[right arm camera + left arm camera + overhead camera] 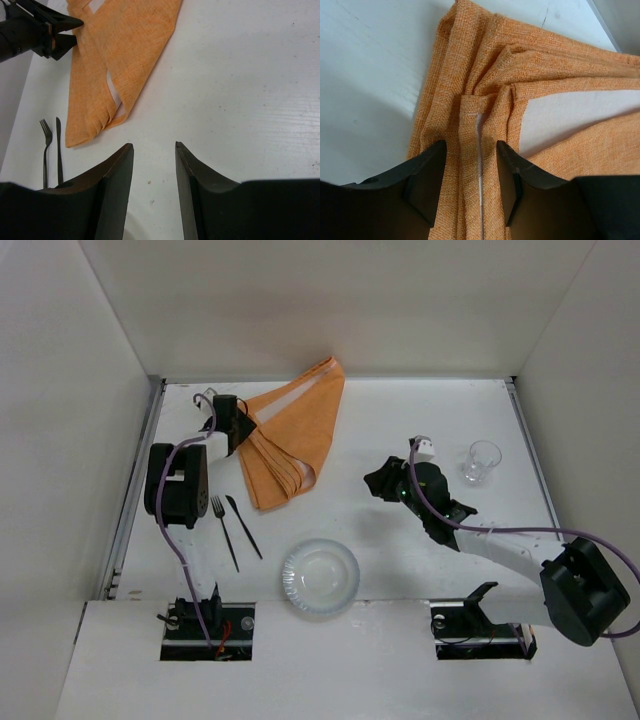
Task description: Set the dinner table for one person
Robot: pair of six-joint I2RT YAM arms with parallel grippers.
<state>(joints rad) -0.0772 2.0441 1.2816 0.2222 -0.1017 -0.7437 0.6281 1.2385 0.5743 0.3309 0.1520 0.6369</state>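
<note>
The white dinner table [420, 410] carries an orange cloth placemat [295, 430], bunched in pleats at the back centre-left. My left gripper [235, 425] is at the placemat's left edge. In the left wrist view my left gripper [471, 145] has its jaws open around a thick fold of the placemat [545, 75]. My right gripper [380, 483] is open and empty over bare table, right of the placemat. In the right wrist view my right gripper [154, 146] points toward the placemat [115, 60].
A black fork [225, 530] and black knife [244, 527] lie side by side at the near left. A clear plate [320, 575] sits at the near centre. A drinking glass [482, 462] stands at the right. Metal rails run along the left and right edges.
</note>
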